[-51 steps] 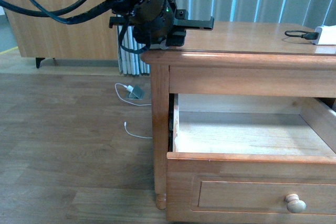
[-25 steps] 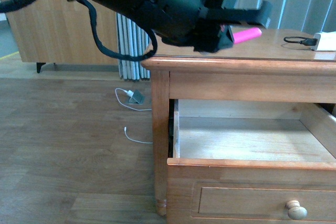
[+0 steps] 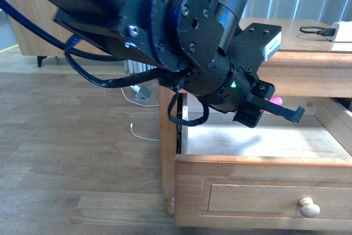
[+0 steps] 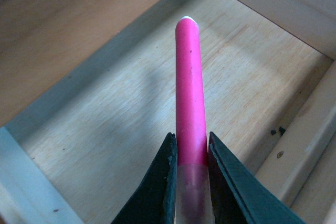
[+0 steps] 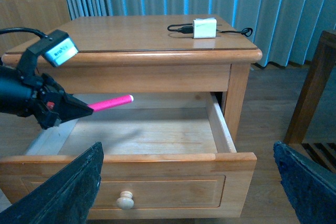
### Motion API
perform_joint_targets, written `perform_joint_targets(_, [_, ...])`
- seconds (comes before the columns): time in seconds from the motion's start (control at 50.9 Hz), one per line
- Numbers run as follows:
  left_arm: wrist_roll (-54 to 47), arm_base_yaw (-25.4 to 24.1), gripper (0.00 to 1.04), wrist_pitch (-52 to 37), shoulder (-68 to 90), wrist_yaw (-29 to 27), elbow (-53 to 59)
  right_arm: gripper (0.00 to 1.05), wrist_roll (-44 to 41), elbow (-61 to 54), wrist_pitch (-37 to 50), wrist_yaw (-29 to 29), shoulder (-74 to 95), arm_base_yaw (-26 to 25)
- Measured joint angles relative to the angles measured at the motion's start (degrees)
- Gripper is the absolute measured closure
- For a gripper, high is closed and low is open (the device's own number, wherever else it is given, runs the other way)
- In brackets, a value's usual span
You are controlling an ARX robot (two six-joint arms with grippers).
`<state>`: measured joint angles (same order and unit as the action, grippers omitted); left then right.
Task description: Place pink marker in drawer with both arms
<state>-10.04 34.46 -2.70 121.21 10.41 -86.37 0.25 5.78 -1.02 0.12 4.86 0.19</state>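
Left wrist view: left gripper (image 4: 191, 138) pinches pink marker (image 4: 189, 87) over drawer (image 4: 105, 129); right gripper (image 5: 187, 147) wide.

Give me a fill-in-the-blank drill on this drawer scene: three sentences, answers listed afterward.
1. The left gripper is ____ on the pink marker.
2. The marker hangs over the drawer, which stands ____.
3. The white charger rests on the ____ of the cabinet.
Missing words: shut; open; top.

No legible text; the left arm's (image 3: 187, 37) white label (image 5: 60, 52) is too blurred.
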Motion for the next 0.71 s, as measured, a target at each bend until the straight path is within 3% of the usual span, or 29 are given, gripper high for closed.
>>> perform_joint_targets(0.432, [-0.2,2.5,0.89,0.4,8.5,-2.3,-5.7,0.08,0.0,0.0,0.0,0.0,0.0,0.0])
perform_joint_targets(0.707, [0.2,1.3,0.41,-3.8,5.1,-7.8,-0.3,0.08,0.0,0.0,0.0,0.0,0.0,0.0])
